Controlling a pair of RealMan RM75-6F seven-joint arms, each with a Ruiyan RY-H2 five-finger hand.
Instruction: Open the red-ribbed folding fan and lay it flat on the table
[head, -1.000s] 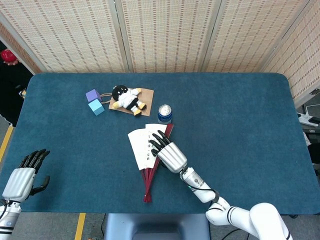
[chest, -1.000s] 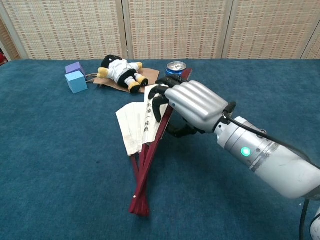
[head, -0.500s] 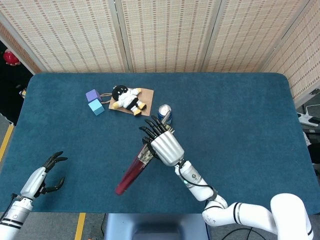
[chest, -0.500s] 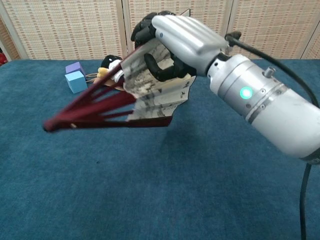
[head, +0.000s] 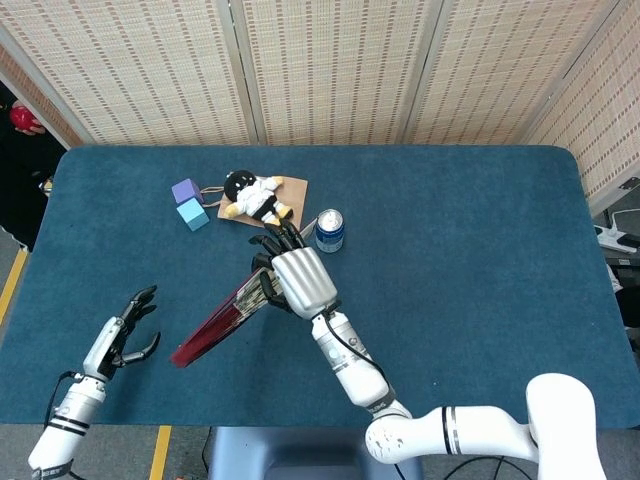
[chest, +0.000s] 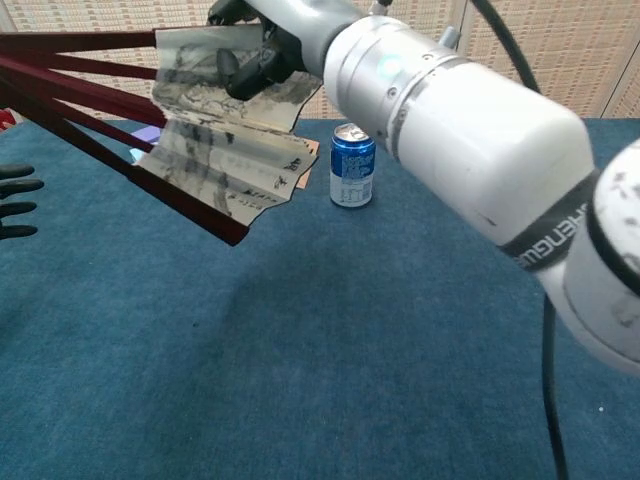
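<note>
Chest view shows the red-ribbed folding fan (chest: 215, 150) lifted clear of the table (chest: 330, 360), partly spread, its dark red ribs running off toward the left edge of the picture and its printed paper leaf hanging in pleats below the right hand (chest: 265, 40), whose dark fingers are closed around the top of the leaf. From the head view the fan (head: 222, 315) reads as a narrow red wedge slanting from the right hand (head: 295, 278) down to the near left, above the blue cloth. Just right of that hand and a little farther back stands a blue drink can (head: 329, 228), upright — in the chest view it sits just right of the hanging paper. Farther back and left, a plush doll (head: 256, 197) lies on a brown card (head: 295, 190), with a purple block (head: 185, 190) and a light blue block (head: 193, 213) touching each other just left of it. The left hand (head: 125, 330) hovers at the near left, close to the fan's tip — its fingers spread wide, holding nothing
</note>
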